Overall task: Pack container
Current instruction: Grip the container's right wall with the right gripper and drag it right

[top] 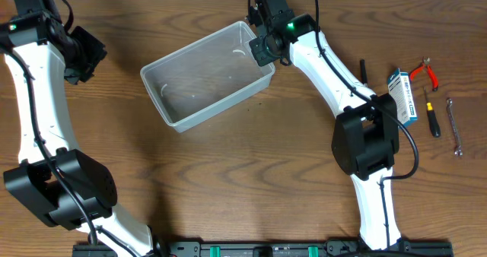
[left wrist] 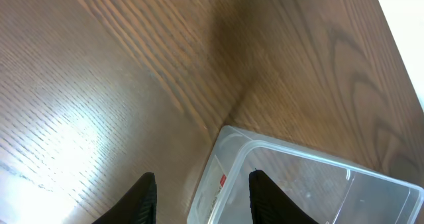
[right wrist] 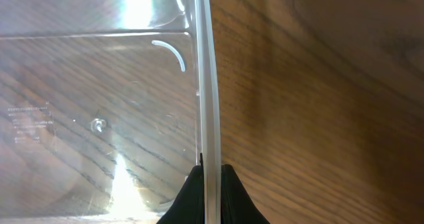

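The container (top: 205, 78) is a clear plastic tub, empty, lying at an angle on the wooden table. My right gripper (top: 265, 50) is at its far right corner, shut on the rim. In the right wrist view the two black fingers pinch the thin white rim (right wrist: 205, 71), one finger inside the tub and one outside, with the gripper (right wrist: 211, 168) closed on it. My left gripper (top: 85, 59) hangs at the far left, apart from the tub. Its jaws (left wrist: 202, 177) stand open with nothing between them, and a corner of the container (left wrist: 311, 177) shows below.
To the right of the right arm lie a small blue-and-white box (top: 402, 95), red-handled pliers (top: 426, 73), a screwdriver (top: 431, 114), a wrench (top: 454, 128) and a short black piece (top: 363, 68). The right arm's base (top: 334, 249) stands beside them.
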You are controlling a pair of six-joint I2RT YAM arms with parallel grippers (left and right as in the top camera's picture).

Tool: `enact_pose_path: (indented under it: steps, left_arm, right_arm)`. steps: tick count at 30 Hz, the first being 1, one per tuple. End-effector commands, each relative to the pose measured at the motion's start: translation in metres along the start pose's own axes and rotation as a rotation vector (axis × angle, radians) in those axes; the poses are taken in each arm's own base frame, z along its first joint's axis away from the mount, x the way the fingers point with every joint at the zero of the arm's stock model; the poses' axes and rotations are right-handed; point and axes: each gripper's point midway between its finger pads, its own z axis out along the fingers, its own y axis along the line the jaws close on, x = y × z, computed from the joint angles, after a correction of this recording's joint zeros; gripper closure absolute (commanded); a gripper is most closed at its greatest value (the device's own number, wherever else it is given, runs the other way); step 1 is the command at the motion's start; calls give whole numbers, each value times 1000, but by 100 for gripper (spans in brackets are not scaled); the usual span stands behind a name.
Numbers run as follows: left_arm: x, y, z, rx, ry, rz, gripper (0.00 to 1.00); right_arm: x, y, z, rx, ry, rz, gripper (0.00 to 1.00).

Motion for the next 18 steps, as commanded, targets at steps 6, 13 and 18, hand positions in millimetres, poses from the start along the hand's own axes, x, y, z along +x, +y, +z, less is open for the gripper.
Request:
enact_pose_path:
  steps: [6,13,18]
  left_arm:
    - [1,-2,-2,5,3,21,65]
    - [7,-9,-1,11,9,70,65]
    - [13,-17,0,17,15,91,65]
  right_arm:
    - [5,-27,1,46,23,122,99]
    - [13,-57,-2,72,43,201,99]
    - [20,-75,-7,86,63,231,99]
